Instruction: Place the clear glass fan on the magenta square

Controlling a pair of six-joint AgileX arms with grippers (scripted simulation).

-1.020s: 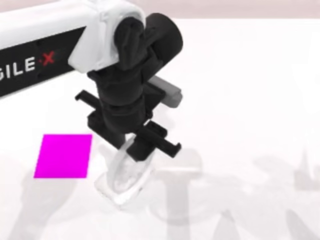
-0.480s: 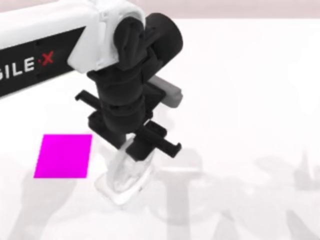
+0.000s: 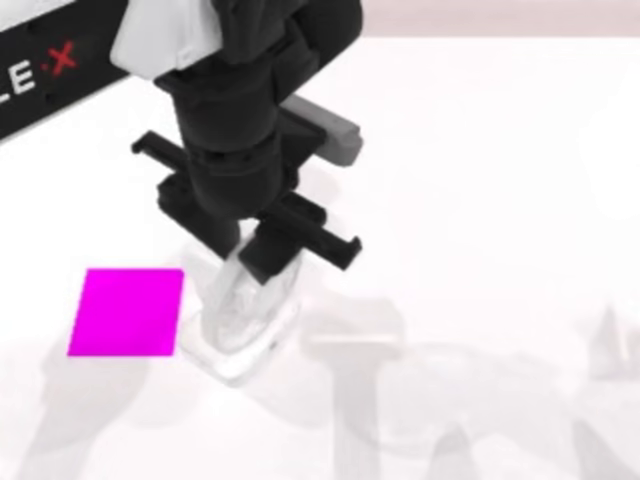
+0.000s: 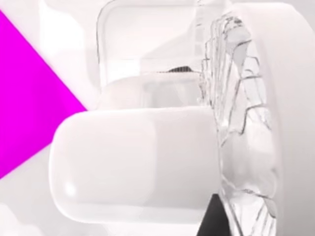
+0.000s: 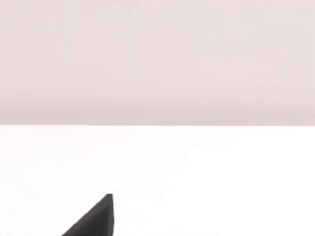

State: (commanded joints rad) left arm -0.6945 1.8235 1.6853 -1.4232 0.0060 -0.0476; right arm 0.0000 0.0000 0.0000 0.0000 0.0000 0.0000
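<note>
My left gripper [image 3: 256,272] is shut on the clear glass fan [image 3: 240,328], clamping the top of its round ribbed cage from above. The fan hangs tilted, its squarish base just to the right of the magenta square [image 3: 127,311], with a narrow gap between them. In the left wrist view the fan's rounded body [image 4: 133,162] and its grille [image 4: 243,123] fill the picture, and the magenta square [image 4: 24,98] shows behind them. My right arm is outside the top view; only a dark corner of the right gripper [image 5: 93,222] shows over bare white table.
Grey shadows of the arm and the fan [image 3: 350,335] lie across the white table to the right of and in front of the fan. A pale wall [image 5: 157,59] runs along the table's far edge.
My left arm has risen toward the camera and shifted left. The fan went with it, ending a little farther from the front edge and closer to the magenta square.
</note>
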